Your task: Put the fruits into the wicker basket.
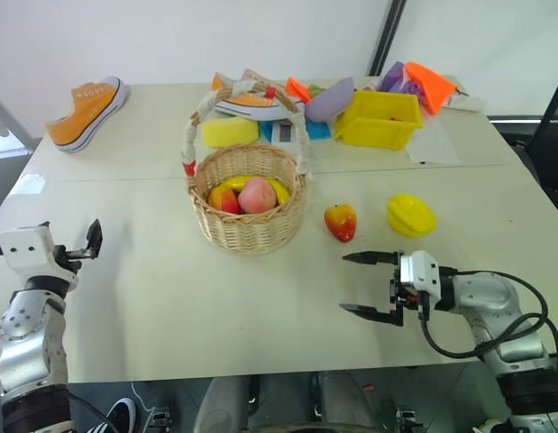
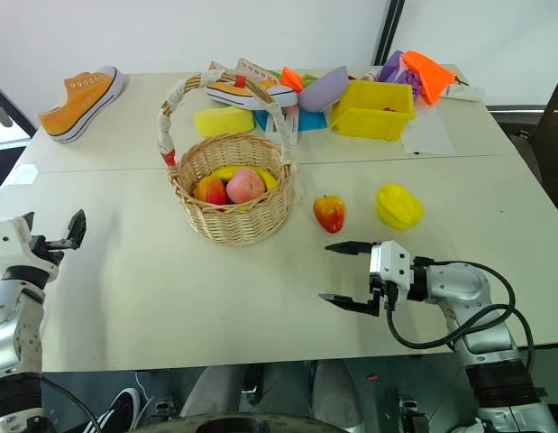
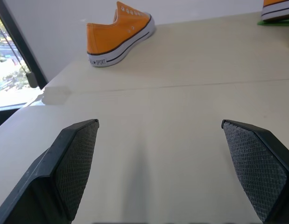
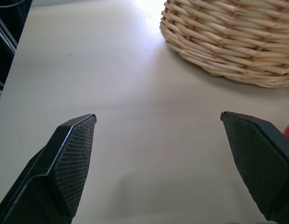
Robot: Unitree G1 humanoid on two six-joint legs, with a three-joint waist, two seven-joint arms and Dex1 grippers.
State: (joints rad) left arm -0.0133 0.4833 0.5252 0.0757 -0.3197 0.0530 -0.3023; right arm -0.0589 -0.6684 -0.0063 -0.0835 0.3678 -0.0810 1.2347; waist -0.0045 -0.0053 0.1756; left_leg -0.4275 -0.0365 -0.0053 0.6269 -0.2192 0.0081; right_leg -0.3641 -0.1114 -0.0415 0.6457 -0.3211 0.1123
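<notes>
The star fruit (image 1: 411, 215) lies on the surface (image 1: 152, 298) right of the wicker basket (image 1: 250, 209), long axis left-right; the red-orange fruit (image 1: 341, 222) between them points near. Both the right pincer (image 1: 369, 285) and left pincer (image 3: 158, 172) gape wide, empty.

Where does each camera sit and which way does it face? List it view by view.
Left eye, head: looks down on the table, wicker basket, both arms.
Right eye, head: same scene; star fruit and red-orange fruit near the open right gripper.
Left wrist: along the open left gripper toward an orange shoe.
Right wrist: along its fingers toward the basket.
Shared: basket, shoe, table.
</notes>
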